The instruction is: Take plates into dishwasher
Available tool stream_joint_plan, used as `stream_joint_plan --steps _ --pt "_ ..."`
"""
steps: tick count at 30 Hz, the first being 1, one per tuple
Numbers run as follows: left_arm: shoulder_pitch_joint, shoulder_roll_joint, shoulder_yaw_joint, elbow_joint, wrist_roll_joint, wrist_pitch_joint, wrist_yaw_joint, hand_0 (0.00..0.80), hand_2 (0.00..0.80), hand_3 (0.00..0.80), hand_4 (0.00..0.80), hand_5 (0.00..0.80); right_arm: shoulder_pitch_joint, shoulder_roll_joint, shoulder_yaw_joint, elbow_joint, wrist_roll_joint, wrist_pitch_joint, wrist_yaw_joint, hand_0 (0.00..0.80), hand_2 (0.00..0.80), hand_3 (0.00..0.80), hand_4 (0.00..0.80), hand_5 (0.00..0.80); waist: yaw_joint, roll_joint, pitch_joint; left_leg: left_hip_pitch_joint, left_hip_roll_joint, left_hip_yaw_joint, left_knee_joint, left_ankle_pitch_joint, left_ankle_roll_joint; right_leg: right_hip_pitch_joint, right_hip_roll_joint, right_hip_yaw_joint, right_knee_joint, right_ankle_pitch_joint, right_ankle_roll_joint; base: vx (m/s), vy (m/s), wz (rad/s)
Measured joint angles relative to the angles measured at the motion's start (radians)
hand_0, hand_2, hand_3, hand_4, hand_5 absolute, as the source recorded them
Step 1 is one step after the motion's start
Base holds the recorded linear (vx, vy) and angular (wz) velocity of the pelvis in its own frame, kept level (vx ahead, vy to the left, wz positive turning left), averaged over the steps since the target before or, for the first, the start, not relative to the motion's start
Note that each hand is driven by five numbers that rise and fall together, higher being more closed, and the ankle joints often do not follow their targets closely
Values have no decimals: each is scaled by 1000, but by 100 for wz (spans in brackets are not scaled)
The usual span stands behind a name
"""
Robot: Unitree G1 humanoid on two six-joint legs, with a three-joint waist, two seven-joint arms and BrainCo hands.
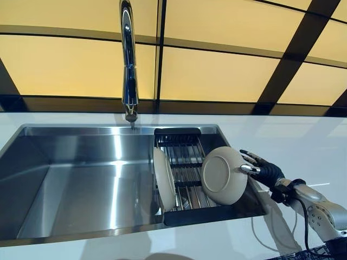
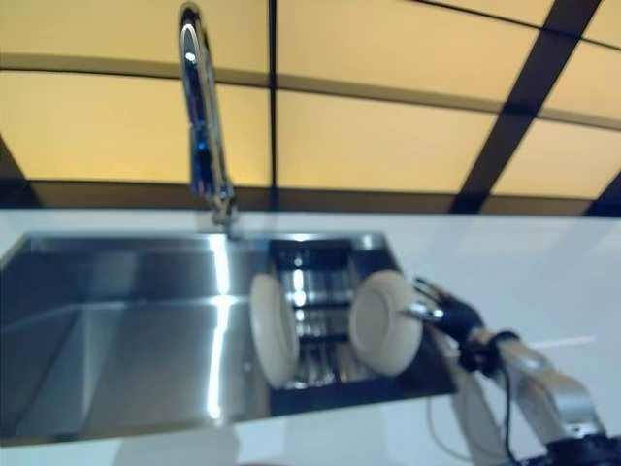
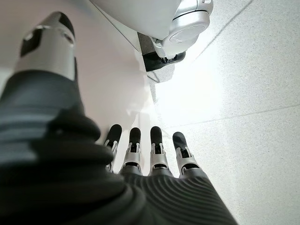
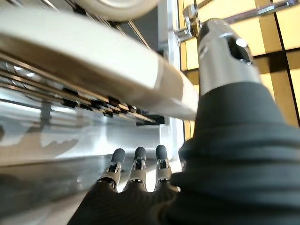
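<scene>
On the rack (image 1: 184, 179) at the right end of the sink (image 1: 81, 184) stand two plates. One plate (image 1: 224, 175) is tilted, its underside facing out. The right hand (image 1: 259, 169) is at its rim, thumb on one side and straight fingers (image 4: 138, 161) on the other, open around it. The other plate (image 1: 164, 179) stands on edge nearby. A tap (image 1: 128, 59) rises behind. The left hand (image 3: 150, 154) hangs open over the floor (image 3: 243, 93).
</scene>
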Motion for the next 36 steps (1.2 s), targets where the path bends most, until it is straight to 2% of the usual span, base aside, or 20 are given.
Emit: stream_joint_plan --steps 11,18,19,23,24,25,26,27,36 --pt "-2 -12 -6 -2 0 -6 0 0 0 0 0 0 11 2 28 -5 0 24 -1 0 0 0 0 0 -1 12 -11 0 1 0 -3 0 0 0 0 -1 0 0 0 0 0 0" --pt "-2 -19 -6 -3 -3 -11 0 0 0 0 0 0 35 40 39 -11 -1 41 -6 0 0 0 0 0 0 11 -11 0 0 -1 -3 0 0 0 0 -2 0 0 0 0 0 0" --pt "-2 -20 -7 -2 -6 -13 0 0 0 0 0 0 40 40 39 -11 -1 42 -12 69 69 69 69 69 0 11 -12 0 0 -1 -3 0 0 0 0 -2 0 0 0 0 0 0" --pt "-1 -20 -7 -3 -6 -15 0 0 0 0 0 0 49 41 39 -11 0 46 -35 56 56 56 56 56 0 11 -12 0 1 -2 -4 -1 2 1 0 -3 0 0 0 0 0 0" --pt "-1 -20 -7 -3 -6 -16 0 0 0 0 0 0 49 41 39 -11 0 47 -37 97 97 97 97 97 0 11 -12 0 1 -2 -4 -2 2 1 0 -3 0 0 0 0 0 0" --pt "-1 -20 -7 -3 -6 -17 0 0 0 0 0 0 49 41 39 -11 0 48 -40 392 392 392 392 392 0 11 -12 -1 1 -3 -4 -3 5 1 0 -3 0 0 0 0 0 0" --pt "-1 -20 -7 -3 -6 -17 0 0 0 0 0 0 50 42 39 -11 0 49 -44 392 392 392 392 392 0 11 -12 -1 1 -3 -4 -3 5 1 0 -3 0 0 0 0 0 0" --pt "-1 -20 -7 -3 -6 -18 0 0 0 0 0 0 52 45 39 -11 0 50 -50 800 800 800 800 800 0 11 -12 -1 1 -4 -4 -3 5 1 0 -4 0 0 0 0 0 0" --pt "-2 -20 -9 -4 -8 -27 0 0 0 0 0 0 66 81 42 -17 -1 55 -90 800 800 800 800 800 2 9 -12 -7 0 -10 -4 -3 5 -2 -1 -10 0 -1 0 0 0 0"
